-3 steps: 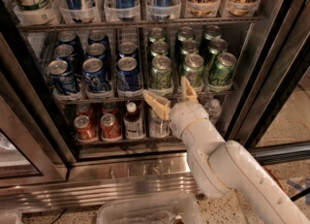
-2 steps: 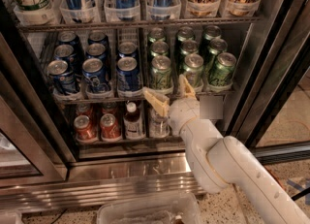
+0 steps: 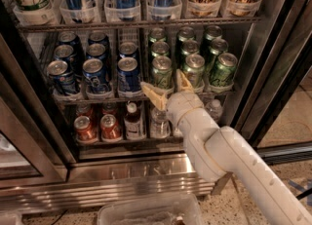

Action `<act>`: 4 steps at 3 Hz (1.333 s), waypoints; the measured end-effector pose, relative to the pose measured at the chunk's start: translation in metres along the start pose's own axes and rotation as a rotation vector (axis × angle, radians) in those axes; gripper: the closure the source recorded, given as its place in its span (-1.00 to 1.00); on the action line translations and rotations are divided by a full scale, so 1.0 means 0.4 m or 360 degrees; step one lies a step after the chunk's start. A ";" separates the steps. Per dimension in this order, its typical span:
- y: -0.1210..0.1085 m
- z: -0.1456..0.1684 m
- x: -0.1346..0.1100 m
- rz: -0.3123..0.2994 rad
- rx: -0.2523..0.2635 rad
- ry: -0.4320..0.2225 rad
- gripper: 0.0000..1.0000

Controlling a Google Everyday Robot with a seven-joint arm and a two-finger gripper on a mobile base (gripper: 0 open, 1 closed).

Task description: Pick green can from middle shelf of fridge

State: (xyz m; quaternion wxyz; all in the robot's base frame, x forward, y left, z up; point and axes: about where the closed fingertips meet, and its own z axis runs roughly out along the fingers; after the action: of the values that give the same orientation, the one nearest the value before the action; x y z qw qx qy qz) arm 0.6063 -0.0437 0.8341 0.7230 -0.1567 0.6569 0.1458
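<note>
Noted gripper (image 3: 168,87) just in front of and slightly below the green can (image 3: 161,71), fingers (image 3: 152,94) spread wide, gripping nothing. Aimed at the front can of the left green lane on the middle shelf (image 3: 100,98) of the fridge (image 3: 136,171). One finger low to the green can's left, the other up by its right side. Probably spread to straddle the can before closing.

Tight quarters: blue can (image 3: 128,75) just left of the green can, neighbouring green can (image 3: 194,68) just right, narrow gaps both sides. Front rail directly below the green can, so likely a small lift before pulling out. Upper rack (image 3: 146,24) above the green can, modest headroom. Open room only in front of the green can, out through the doorway.
</note>
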 end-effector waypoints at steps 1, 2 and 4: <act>-0.004 0.033 -0.002 -0.0004 -0.0014 0.0002 -0.52; -0.007 0.062 0.004 0.0000 -0.0021 0.0012 -0.50; -0.009 0.085 0.018 0.0011 -0.0018 0.0026 -0.06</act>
State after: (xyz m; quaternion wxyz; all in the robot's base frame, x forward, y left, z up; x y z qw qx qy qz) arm 0.6391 -0.0328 0.8300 0.7162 -0.1598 0.6624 0.1508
